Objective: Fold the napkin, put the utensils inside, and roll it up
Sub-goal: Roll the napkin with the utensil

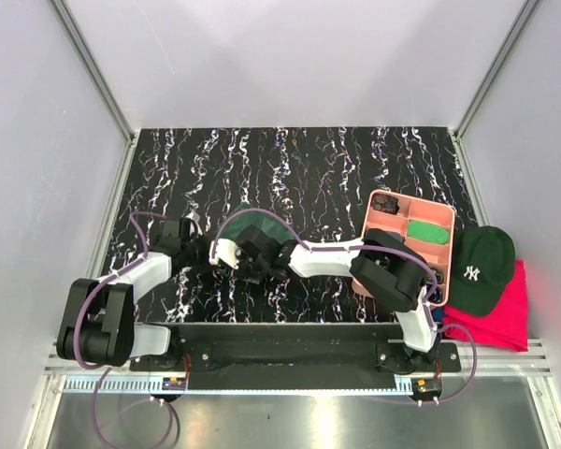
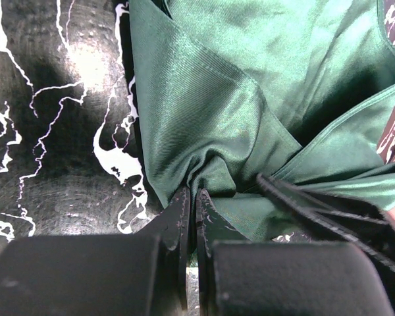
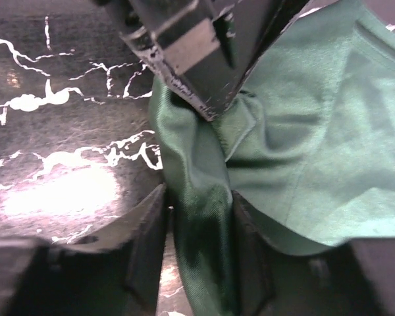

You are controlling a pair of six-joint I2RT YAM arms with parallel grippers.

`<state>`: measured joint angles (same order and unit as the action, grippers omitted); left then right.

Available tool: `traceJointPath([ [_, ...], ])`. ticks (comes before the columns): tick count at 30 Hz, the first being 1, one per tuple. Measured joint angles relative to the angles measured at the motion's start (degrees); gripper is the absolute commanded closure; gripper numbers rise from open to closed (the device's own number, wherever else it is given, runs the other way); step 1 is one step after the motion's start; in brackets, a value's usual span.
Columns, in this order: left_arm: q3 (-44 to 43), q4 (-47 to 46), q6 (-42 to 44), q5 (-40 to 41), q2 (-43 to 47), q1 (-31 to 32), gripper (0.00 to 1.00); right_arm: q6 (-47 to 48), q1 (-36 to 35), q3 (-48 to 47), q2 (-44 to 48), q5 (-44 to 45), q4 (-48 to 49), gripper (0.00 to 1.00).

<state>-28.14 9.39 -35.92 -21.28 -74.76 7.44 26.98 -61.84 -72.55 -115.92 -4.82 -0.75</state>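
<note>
The dark green napkin (image 1: pixel 258 221) lies bunched on the black marbled table, mostly hidden under both wrists. My left gripper (image 1: pixel 209 253) is shut on a fold at the napkin's edge (image 2: pixel 204 118), its tips (image 2: pixel 192 194) pinching the cloth. My right gripper (image 1: pixel 242 251) faces it and grips a thick bunched fold of the napkin (image 3: pixel 296 145) between its jaws (image 3: pixel 197 214). The right fingers (image 2: pixel 316 204) show in the left wrist view. The left fingers (image 3: pixel 197 66) show in the right wrist view. I see no utensils; my right arm covers part of the tray.
A pink compartment tray (image 1: pixel 372 222) stands at the right, holding a small bright-green swatch (image 1: pixel 426 231) and a dark lump (image 1: pixel 384 201). A dark green cap (image 1: pixel 481 267) lies on a pink-red cloth (image 1: pixel 508 313) at the far right. Grey walls enclose the table.
</note>
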Motion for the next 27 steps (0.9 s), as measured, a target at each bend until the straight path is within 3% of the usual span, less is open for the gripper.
traceJointPath([
  [3,-0.2,0.02,0.13,-0.33,0.0,0.0,0.9,-1.84,0.11,-0.28,0.0,-1.07,-1.2,0.6],
  [4,-0.35,0.07,0.17,-0.48,0.0,0.0,0.78,-2.71,0.24,-0.61,-0.02,-1.79,-2.19,0.61],
  [7,-0.74,0.17,0.52,-0.7,0.0,0.0,0.56,-5.07,0.96,-1.62,-0.31,-4.09,-4.61,0.63],
  [14,-0.63,2.91,0.96,1.29,3.26,0.0,0.35,-10.49,3.15,-2.8,-0.42,-11.17,-8.5,0.64],
  [27,11.1,-0.22,-1.07,2.82,19.28,0.0,0.31,-17.75,8.0,-7.39,-3.72,-28.35,-16.85,0.66],
])
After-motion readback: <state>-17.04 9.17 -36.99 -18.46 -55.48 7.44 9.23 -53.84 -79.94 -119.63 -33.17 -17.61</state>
